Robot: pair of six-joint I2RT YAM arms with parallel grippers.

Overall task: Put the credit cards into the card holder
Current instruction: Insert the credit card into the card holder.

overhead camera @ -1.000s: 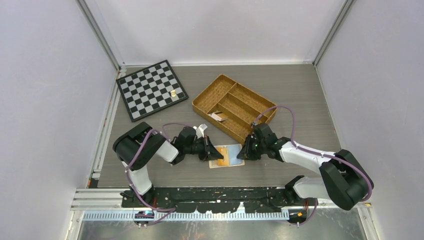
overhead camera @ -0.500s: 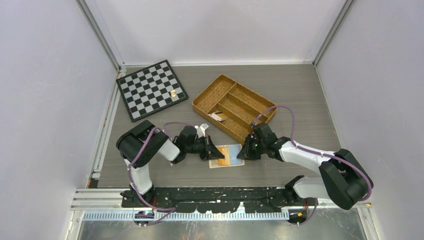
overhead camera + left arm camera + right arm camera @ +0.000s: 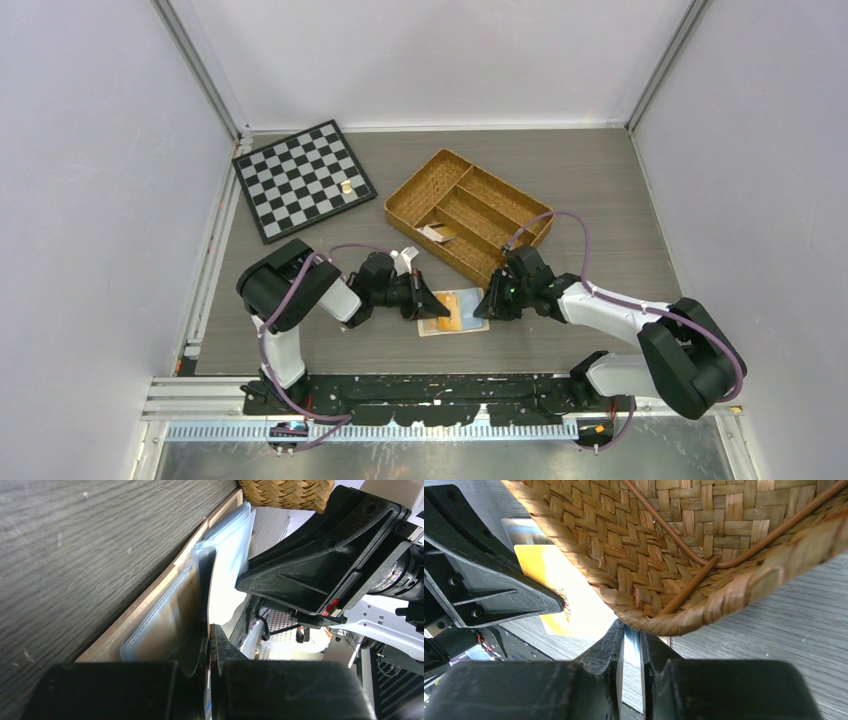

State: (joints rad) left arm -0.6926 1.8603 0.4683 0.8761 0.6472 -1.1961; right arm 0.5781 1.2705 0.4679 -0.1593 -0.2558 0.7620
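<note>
Top external view first: we see the card holder (image 3: 468,300) lying open on the table (image 3: 590,200) at lower centre of the frame, just below the wicker tray (image 3: 412,180). An orange card (image 3: 447,312) is held at its left part. Both arms are right on it, the left gripper (image 3: 420,302) near its middle and the right gripper (image 3: 486,306) at its right edge. Left wrist view shows those fingers pinched fully together on the thin orange card at the card holder. Right wrist view, we get fingers squeezed almost together on a thin pale edge. It looks like the card holder's rim, though honestly we can't be sure. Chessboard (image 3: 303,180) sits upper left, well apart.
</note>
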